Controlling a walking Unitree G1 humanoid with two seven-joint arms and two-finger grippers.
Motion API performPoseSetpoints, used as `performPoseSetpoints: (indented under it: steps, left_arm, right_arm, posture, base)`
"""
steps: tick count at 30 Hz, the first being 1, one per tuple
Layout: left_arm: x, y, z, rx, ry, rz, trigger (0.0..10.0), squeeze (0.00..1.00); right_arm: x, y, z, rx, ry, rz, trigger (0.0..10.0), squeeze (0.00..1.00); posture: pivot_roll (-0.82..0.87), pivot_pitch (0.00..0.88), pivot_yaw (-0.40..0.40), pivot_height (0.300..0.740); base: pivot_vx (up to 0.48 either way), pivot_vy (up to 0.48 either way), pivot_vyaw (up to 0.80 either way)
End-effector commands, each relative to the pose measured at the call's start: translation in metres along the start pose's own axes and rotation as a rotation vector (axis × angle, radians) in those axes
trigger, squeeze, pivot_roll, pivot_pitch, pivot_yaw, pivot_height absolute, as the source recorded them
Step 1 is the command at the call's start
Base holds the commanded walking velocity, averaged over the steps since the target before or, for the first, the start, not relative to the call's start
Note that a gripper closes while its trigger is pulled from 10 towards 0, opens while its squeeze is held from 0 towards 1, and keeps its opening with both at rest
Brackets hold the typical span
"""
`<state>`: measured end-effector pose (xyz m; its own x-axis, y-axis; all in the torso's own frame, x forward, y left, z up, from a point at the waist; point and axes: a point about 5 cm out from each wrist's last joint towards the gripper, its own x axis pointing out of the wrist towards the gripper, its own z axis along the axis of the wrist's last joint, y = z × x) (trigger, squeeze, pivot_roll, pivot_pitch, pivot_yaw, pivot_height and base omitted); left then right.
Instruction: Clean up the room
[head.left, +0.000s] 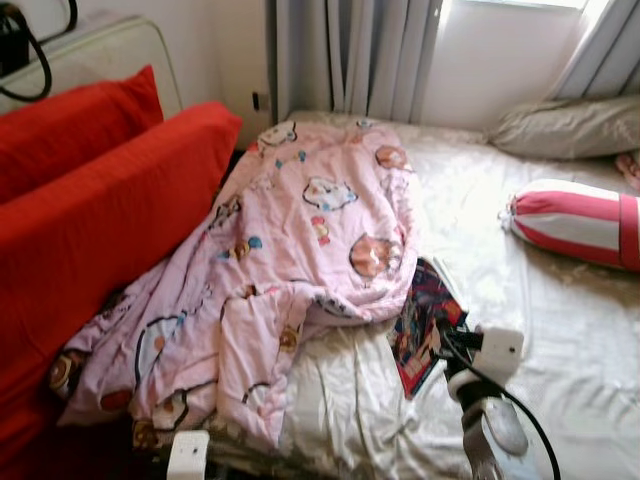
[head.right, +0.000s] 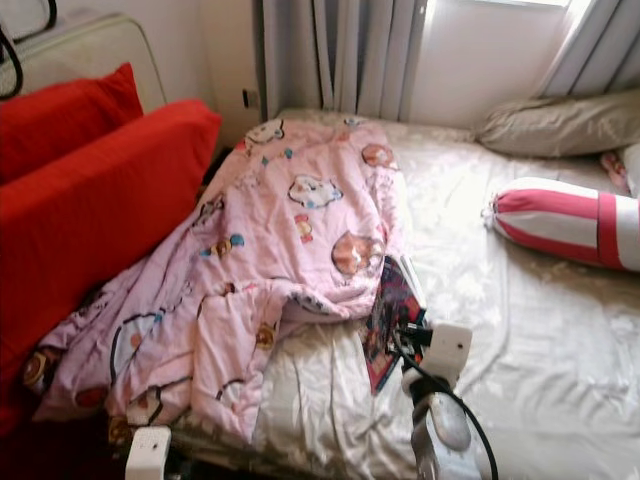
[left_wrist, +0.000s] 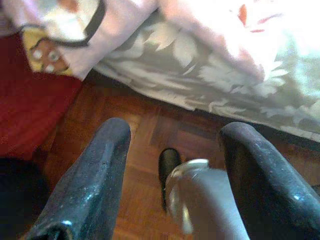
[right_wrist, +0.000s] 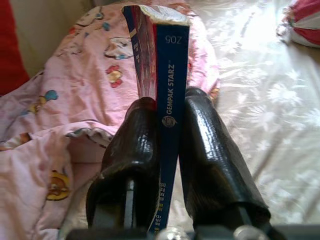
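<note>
The right gripper (right_wrist: 167, 150) pinched a thin comic book (right_wrist: 162, 75) by its spine, just above the bed sheet (head.left: 560, 330) beside the pink cartoon blanket (head.left: 300, 250). The book looked light and floppy, so gripping near the spine seemed best. The left gripper (left_wrist: 172, 175) hung spread apart over the wooden floor (left_wrist: 145, 130).

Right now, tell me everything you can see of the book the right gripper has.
The book is a thin paperback with a blue spine printed "GEMPAK STARZ" and "205", and a colourful cover. The right gripper has its fingers shut on the spine. It hangs over the bed beside the pink blanket.
</note>
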<state>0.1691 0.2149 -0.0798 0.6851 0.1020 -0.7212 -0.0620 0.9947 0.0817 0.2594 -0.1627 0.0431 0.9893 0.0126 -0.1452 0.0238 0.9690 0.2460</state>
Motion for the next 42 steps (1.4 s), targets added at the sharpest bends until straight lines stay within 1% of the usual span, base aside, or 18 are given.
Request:
performPoseSetpoints:
  steps: [1, 5, 6, 10, 15, 19, 30, 42]
  left_arm:
    - [-0.003, 0.002, -0.009, 0.005, 0.028, -0.003, 10.0, 0.0]
    - [-0.005, 0.006, -0.014, 0.002, 0.046, 0.007, 10.0, 0.0]
    - [-0.006, 0.007, -0.016, 0.001, 0.057, 0.011, 10.0, 0.0]
    - [-0.005, 0.006, -0.017, 0.006, 0.072, 0.01, 10.0, 0.0]
    - [-0.004, 0.004, -0.015, 0.003, 0.075, 0.009, 10.0, 0.0]
    - [-0.003, 0.004, -0.014, 0.007, 0.077, 0.009, 10.0, 0.0]
    - [0.0, 0.0, -0.007, 0.012, 0.07, 0.004, 10.0, 0.0]
    - [0.0, -0.001, -0.006, 0.008, 0.06, 0.005, 10.0, 0.0]
  right_arm:
    - [0.003, -0.002, 0.01, 0.015, -0.053, -0.02, 10.0, 0.0]
    - [0.004, -0.003, 0.012, 0.031, -0.057, -0.032, 10.0, 0.0]
    - [0.004, -0.003, 0.011, 0.021, -0.052, -0.03, 10.0, 0.0]
    - [0.005, -0.001, 0.011, 0.022, -0.057, -0.027, 10.0, 0.0]
    - [0.005, 0.001, 0.013, 0.019, -0.071, -0.026, 10.0, 0.0]
    - [0.006, 0.003, 0.012, -0.006, -0.066, -0.011, 10.0, 0.0]
    - [0.006, 0.003, 0.013, 0.001, -0.07, -0.015, 10.0, 0.0]
    - [0.008, 0.004, 0.013, -0.001, -0.07, -0.007, 10.0, 0.0]
  posture:
    - [0.16, 0.022, -0.04, 0.74]
    - [0.16, 0.027, -0.04, 0.74]
    - [0.15, 0.032, -0.039, 0.74]
    - [0.15, 0.039, -0.04, 0.74]
    - [0.15, 0.044, -0.041, 0.74]
    - [0.15, 0.047, -0.04, 0.74]
    - [0.15, 0.064, -0.039, 0.74]
    - [0.15, 0.076, -0.043, 0.74]
  base:
    - [0.0, -0.33, 0.0]
    - [0.0, -0.327, -0.58]
    - [0.0, -0.33, -0.76]
    - [0.0, -0.326, -0.75]
    - [0.0, -0.329, 0.0]
    - [0.0, -0.325, 0.0]
    - [0.0, -0.328, 0.0]
    - [0.0, -0.328, 0.0]
